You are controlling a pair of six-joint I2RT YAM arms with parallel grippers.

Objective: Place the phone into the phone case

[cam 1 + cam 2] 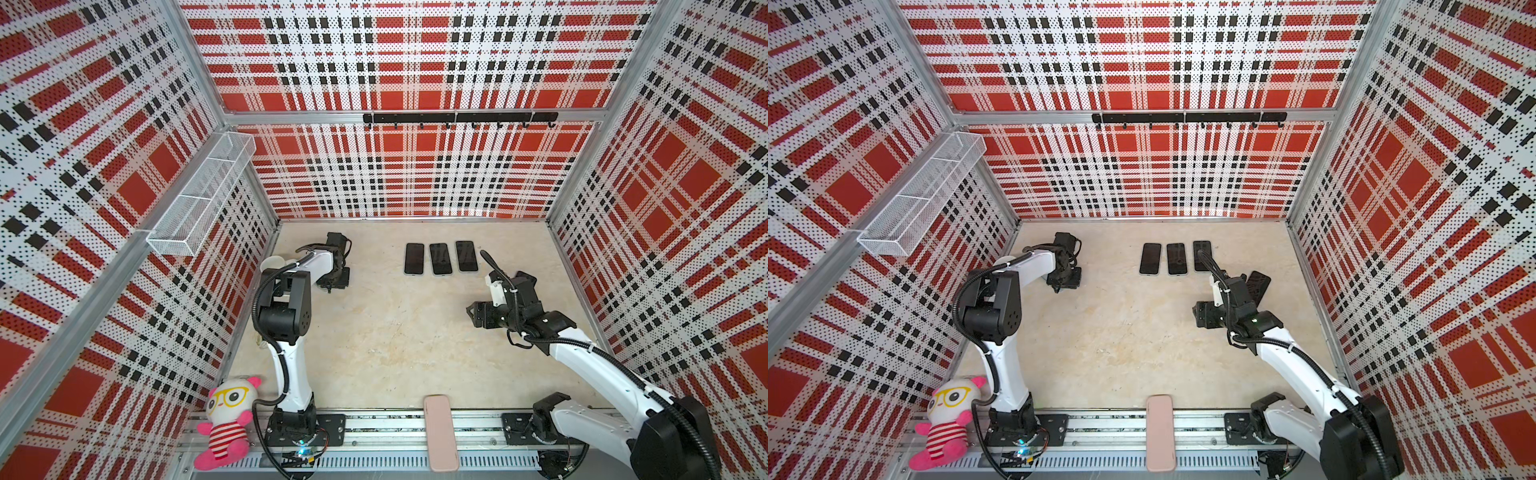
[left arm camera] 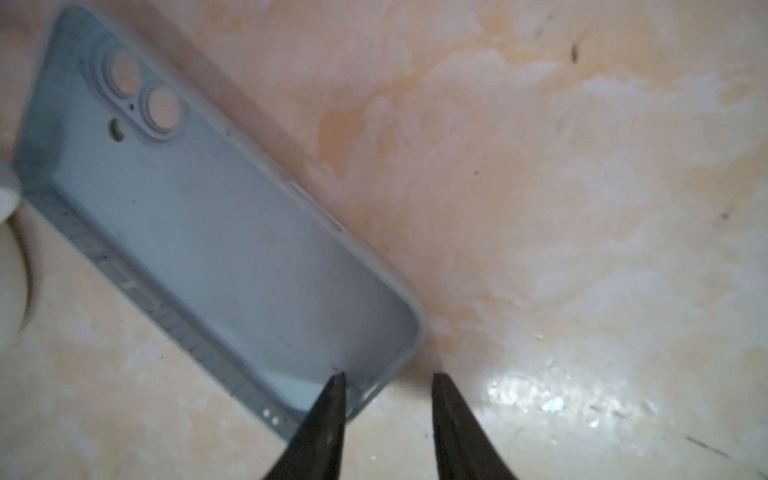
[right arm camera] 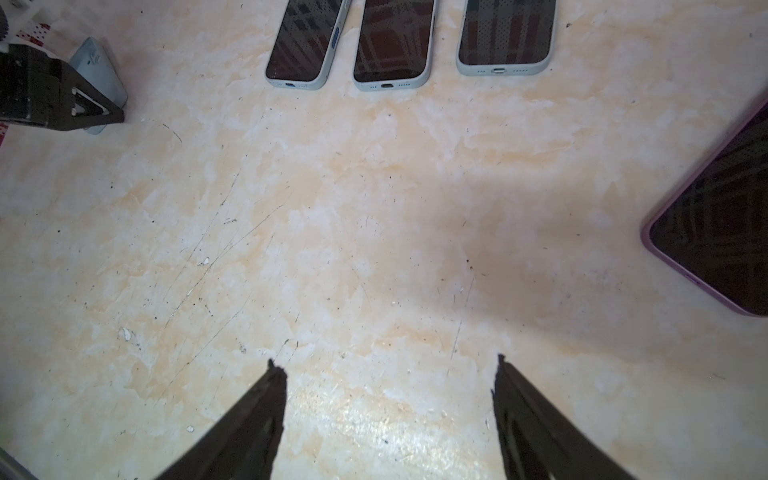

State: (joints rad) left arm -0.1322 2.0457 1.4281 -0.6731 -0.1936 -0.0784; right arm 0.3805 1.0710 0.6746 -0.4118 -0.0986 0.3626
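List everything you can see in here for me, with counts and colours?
phones: three, dark screens, pale blue cases, row at far middle of table
purple phone: one, purple case, right of the row
phone case: one, pale blue, empty, far left
slab: one, pink, front rail
plush toy: one, pink and white, front left
wire basket: one, white, left wall
hook rail: one, black, back wall
left gripper: black, open astride the phone case's corner
right gripper: black, open over bare table

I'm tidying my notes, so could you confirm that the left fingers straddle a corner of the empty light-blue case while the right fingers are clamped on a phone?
Only the last part is wrong: the right wrist view shows the right fingers spread open over bare table, holding nothing. The left fingers straddle the case at its corner.
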